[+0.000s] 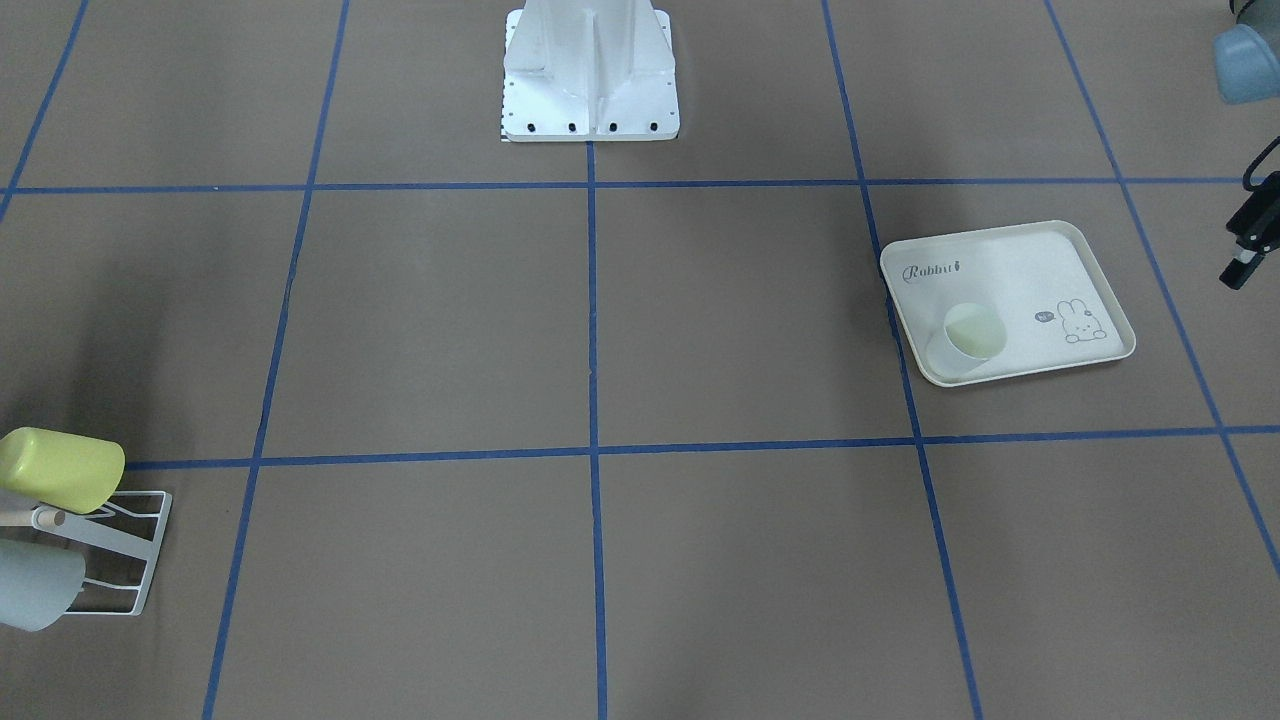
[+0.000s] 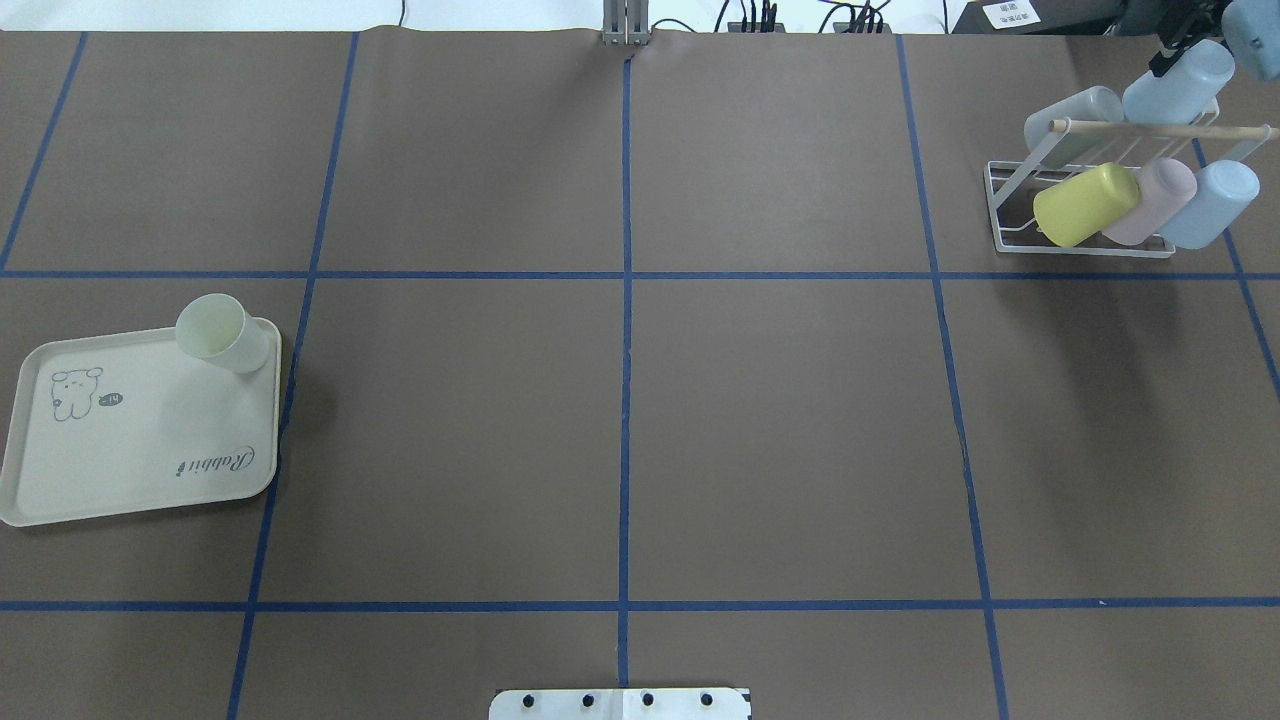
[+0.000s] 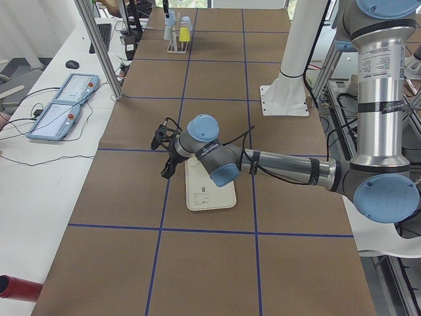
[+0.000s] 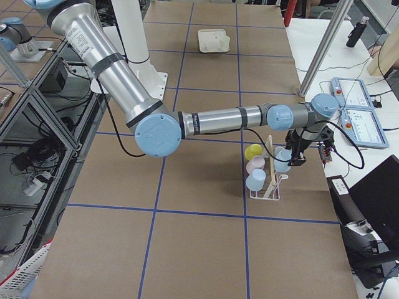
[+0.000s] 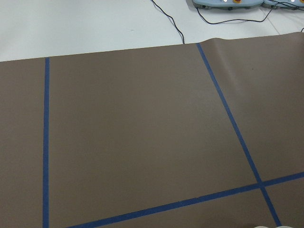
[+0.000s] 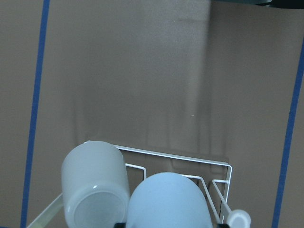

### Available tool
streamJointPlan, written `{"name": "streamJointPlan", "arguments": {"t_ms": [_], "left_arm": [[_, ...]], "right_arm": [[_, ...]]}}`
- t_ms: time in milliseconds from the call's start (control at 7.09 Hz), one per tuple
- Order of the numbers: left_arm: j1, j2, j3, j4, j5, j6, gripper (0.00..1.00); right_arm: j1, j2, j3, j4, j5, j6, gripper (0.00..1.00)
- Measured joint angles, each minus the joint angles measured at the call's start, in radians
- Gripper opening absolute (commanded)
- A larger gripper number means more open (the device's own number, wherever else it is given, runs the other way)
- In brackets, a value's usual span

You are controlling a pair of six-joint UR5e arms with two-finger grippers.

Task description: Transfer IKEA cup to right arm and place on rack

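Exterior right, arm [image 4: 218, 118] outstretched, right claw [image 4: 295, 156] clasping blue cup [image 4: 282, 156] at rack [image 4: 267, 195]

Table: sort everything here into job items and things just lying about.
Job:
rack
light blue cup, in the right hand
cream cup, not yet picked up
left hand

Lying about:
rabbit tray
racked yellow cup, pink cup, blue cup, grey cup
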Motion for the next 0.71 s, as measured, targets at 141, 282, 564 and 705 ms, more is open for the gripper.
{"name": "streamJointPlan", "arguments": {"t_ms": [141, 282, 564, 705], "left_arm": [[0.0, 0.0, 0.0, 0.0, 0.0, 0.0, 1.0], [0.001, -0.001, 0.0, 0.0, 0.0, -0.005, 1.0], [0.001, -0.002, -0.001, -0.001, 0.0, -0.023, 1.0], [0.001, -0.002, -0.002, -0.001, 0.0, -0.028, 1.0]], "right_arm": [[-0.001, -0.001, -0.002, 0.0, -0.001, 0.0, 0.21], [-0.004, -0.002, -0.003, 0.001, -0.004, 0.0, 0.22], [-0.015, -0.003, -0.005, 0.001, -0.021, 0.001, 0.54], [-0.018, -0.004, -0.008, 0.003, -0.025, 0.002, 1.0]]}}
